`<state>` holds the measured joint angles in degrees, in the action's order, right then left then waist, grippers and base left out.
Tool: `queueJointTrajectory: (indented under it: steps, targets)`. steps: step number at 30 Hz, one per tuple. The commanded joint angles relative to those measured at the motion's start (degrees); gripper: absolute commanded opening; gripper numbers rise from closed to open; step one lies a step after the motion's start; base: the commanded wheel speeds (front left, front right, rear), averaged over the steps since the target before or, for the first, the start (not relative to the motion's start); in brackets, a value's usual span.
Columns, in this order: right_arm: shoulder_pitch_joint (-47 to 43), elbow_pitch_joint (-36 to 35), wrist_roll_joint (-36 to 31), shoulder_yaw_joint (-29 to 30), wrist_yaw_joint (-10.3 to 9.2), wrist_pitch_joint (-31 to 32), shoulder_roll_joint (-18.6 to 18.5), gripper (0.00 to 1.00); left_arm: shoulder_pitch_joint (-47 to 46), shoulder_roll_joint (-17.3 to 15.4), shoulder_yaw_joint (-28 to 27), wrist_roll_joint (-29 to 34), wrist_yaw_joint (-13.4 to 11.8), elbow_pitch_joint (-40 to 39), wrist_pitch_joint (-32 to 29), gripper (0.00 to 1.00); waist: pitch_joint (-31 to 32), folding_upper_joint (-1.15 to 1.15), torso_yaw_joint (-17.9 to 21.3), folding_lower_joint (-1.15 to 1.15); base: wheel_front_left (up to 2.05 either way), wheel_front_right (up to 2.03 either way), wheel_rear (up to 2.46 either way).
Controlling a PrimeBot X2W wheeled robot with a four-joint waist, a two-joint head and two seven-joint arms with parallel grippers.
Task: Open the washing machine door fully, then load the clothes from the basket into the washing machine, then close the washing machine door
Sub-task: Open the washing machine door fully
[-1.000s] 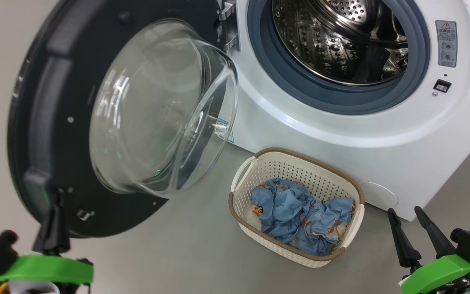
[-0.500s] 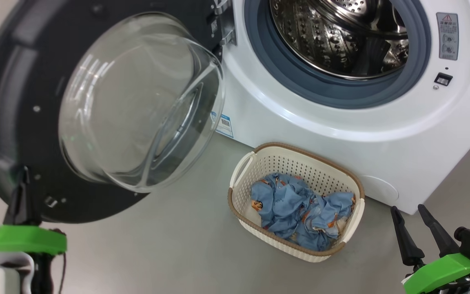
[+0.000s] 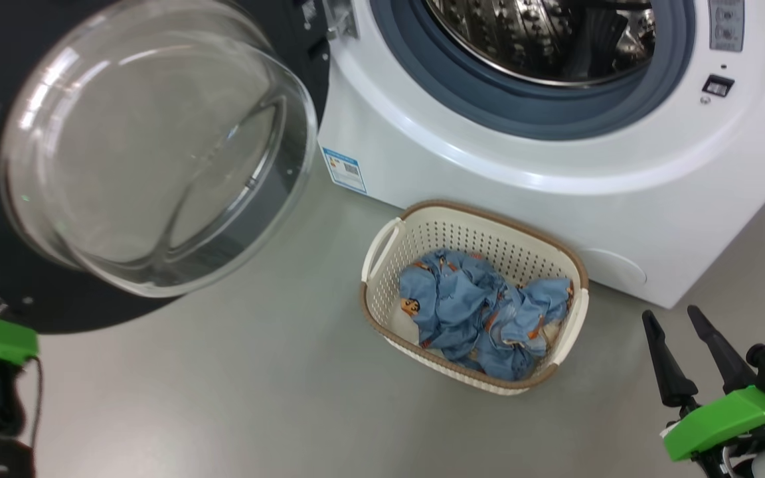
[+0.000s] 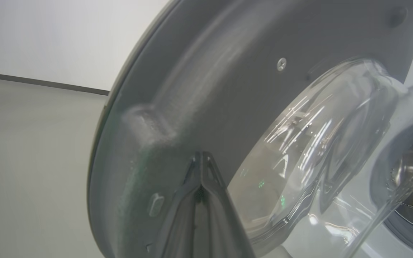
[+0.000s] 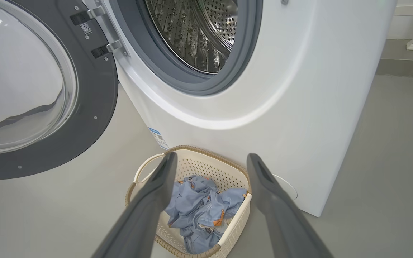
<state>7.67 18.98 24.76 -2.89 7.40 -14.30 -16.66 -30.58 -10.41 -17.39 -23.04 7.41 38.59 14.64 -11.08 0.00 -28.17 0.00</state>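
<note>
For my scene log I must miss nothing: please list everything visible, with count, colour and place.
washing machine: one, white, behind the basket
washing machine door: one, black rim, clear glass, open at left
drum: one, steel, inside the machine
gasket: one, grey-blue, around the drum
label sticker: one, blue, low on machine front
basket: one, cream, brown rim, on the floor
clothes: heap, light blue, in the basket
left gripper: one, dark, shut, at the door's inner face
right gripper: one, dark, open, right of basket
</note>
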Motion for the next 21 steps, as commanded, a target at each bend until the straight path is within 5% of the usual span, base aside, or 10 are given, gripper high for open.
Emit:
queueJointTrajectory:
  steps: [1, 21]
  targets:
    - [1.5, -1.4, -0.6, -1.4, 0.09, -0.7, -1.0, 1.00, -2.9, -4.2, -2.4, 0.6, 0.1, -0.5, 0.4, 0.00, -1.2, 0.00, 0.8, 0.00, 0.00, 0.00, 0.00]
    - [5.3, -1.1, -1.8, -2.5, 0.09, -0.7, -2.1, 1.00, -11.4, -9.5, -6.1, 4.7, 0.1, 8.8, 0.4, 0.00, -5.4, 0.00, 3.1, 0.00, 0.00, 0.00, 0.00]
